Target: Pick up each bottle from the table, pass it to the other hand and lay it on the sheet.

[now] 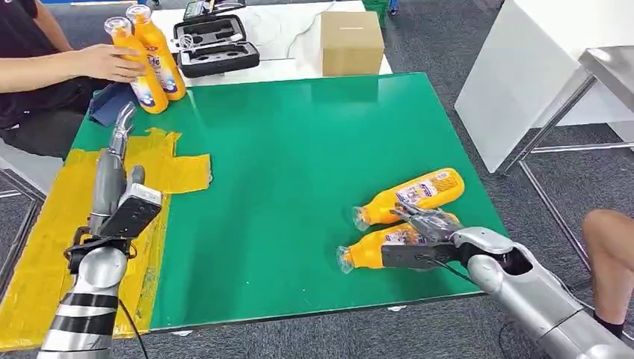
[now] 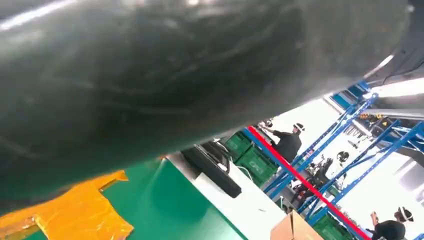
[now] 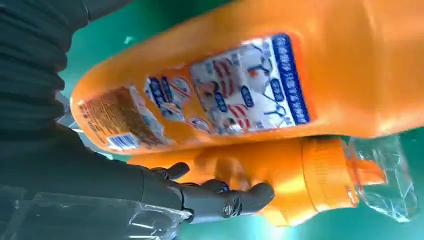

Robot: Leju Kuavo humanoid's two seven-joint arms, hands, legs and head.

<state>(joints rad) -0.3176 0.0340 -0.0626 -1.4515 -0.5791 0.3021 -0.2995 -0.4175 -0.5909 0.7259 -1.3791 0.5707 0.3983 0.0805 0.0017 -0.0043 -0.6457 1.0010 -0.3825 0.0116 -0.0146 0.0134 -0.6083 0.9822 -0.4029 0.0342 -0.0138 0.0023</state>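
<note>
Two orange bottles lie on their sides near the green table's (image 1: 299,142) front right corner. My right hand (image 1: 424,224) lies on the nearer bottle (image 1: 374,252), and its fingers (image 3: 220,200) lie open over the bottles (image 3: 285,175); the bottle rests on the table. The farther bottle (image 1: 415,193) lies just behind it, the nearer one's label close to the wrist camera. My left hand (image 1: 116,153) is raised over the yellow sheet (image 1: 176,172) at the table's left, fingers straight and holding nothing.
At the back left a person's hand (image 1: 105,61) holds two upright orange bottles (image 1: 149,63). A black case (image 1: 217,46) and a cardboard box (image 1: 351,41) stand behind the table. A white table (image 1: 538,67) and a person's knee (image 1: 609,243) are at the right.
</note>
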